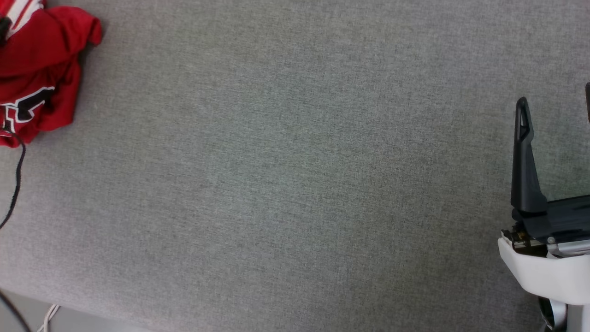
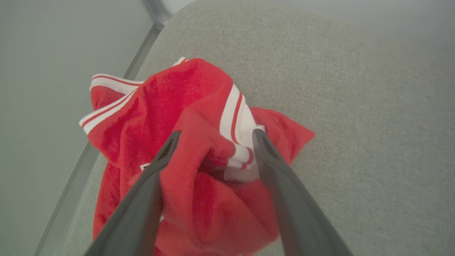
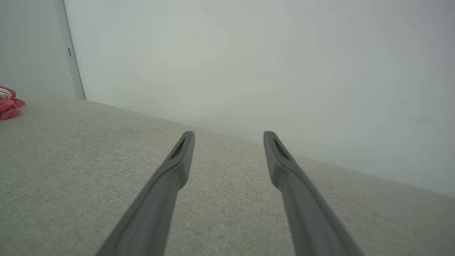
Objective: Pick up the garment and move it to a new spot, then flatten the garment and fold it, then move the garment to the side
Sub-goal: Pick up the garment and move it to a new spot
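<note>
Garment: one (image 1: pixel 39 64), red with white striped trim and black, white-outlined print, crumpled in a heap.
Garment's place: on the grey surface (image 1: pixel 295 184), at its far left corner in the head view and close to the edge; small and far off at the left of the right wrist view (image 3: pixel 9 103).
Grippers: two.
Left gripper (image 2: pixel 217 132): fingers spread wide, down at the heap, with a bunched ridge of red cloth (image 2: pixel 199 149) standing between them. The cloth is not pinched, and I cannot tell whether the tips touch it.
Right gripper (image 3: pixel 229 134): fingers spread, above bare surface at the right side (image 1: pixel 555 101), well apart from the garment.
Cables: two. A black cable (image 1: pixel 16 184) runs from the garment's near edge down the left side; a thin white cable (image 1: pixel 48 316) lies at the lower left, past the surface's near edge.
Surface: one, grey woven cloth, bearing the garment.
Wall (image 3: pixel 249 53): pale, behind the surface.
</note>
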